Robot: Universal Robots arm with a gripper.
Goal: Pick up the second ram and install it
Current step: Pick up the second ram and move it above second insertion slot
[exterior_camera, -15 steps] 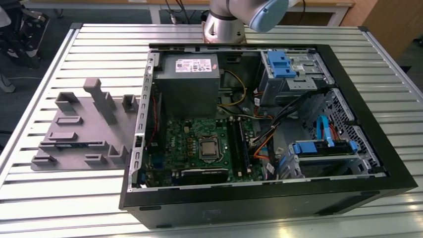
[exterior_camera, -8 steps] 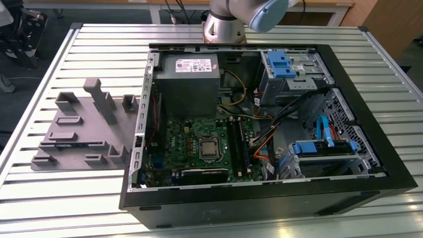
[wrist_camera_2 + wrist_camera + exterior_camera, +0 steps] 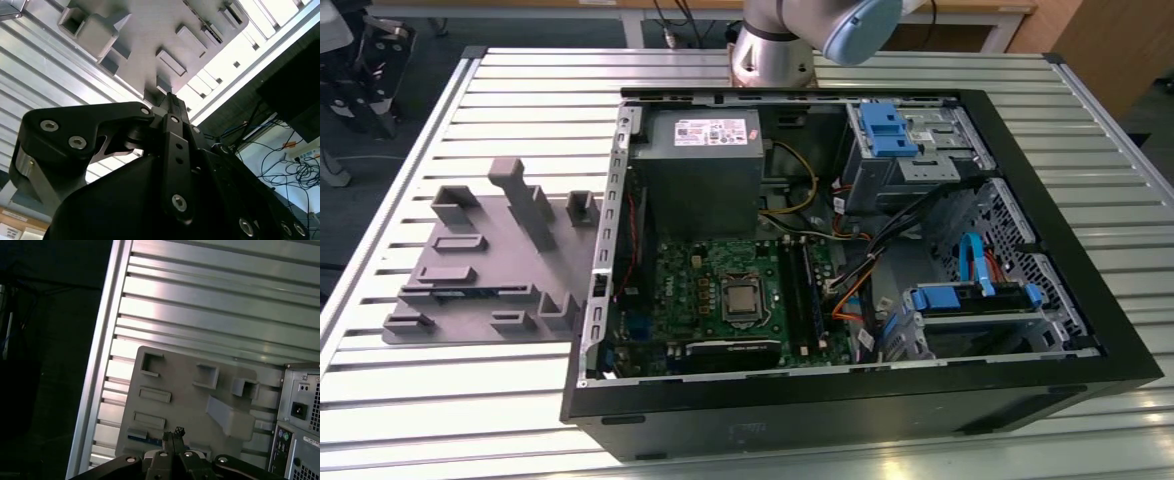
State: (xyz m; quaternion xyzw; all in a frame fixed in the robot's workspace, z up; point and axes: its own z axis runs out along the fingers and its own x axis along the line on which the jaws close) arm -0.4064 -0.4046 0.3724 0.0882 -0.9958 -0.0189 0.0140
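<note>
One stick, the second ram (image 3: 470, 293), lies in the grey tray (image 3: 487, 262), lower left of the exterior view. It looks light, stiff and fragile, so I'd pinch its edges. The gripper (image 3: 173, 434) hangs above, fingers together, empty.

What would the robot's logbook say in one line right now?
tool: shut, holding nothing, above grey tray | second ram: lying in tray | computer case: open on slatted table

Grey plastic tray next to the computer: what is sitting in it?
The grey plastic tray carries upright grey blocks and one thin blue-green circuit-board stick lying in a slot; the slot hides its lower part.
</note>
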